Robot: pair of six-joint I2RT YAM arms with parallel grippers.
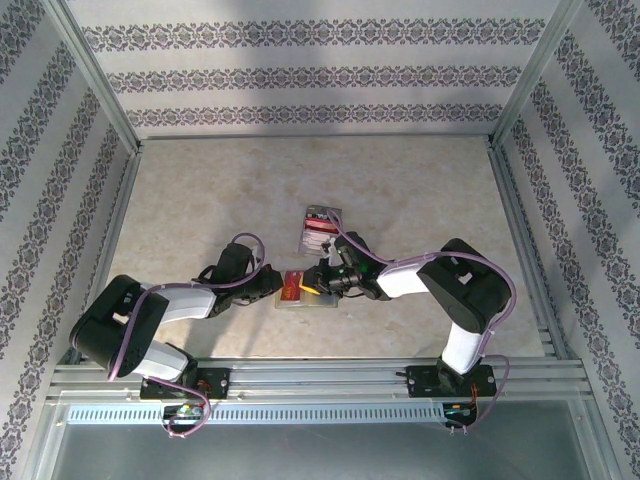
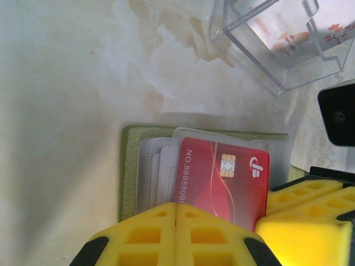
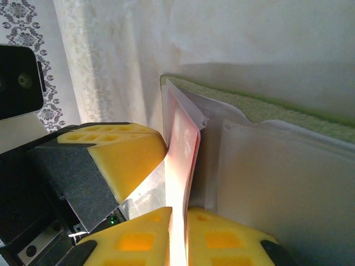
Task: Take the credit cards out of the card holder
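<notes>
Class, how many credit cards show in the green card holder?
1: a red credit card sticking from a pocket of the card holder; others may be hidden inside.

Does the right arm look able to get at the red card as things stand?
Probably yes. The jaws of the right gripper look shut on an edge of the red card, which is tilted partly out of the holder. The left gripper sits close beside but doesn't seem to block it.

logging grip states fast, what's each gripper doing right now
left gripper: closed, seemingly on an edge of the card holder
right gripper: closed on the red card
</notes>
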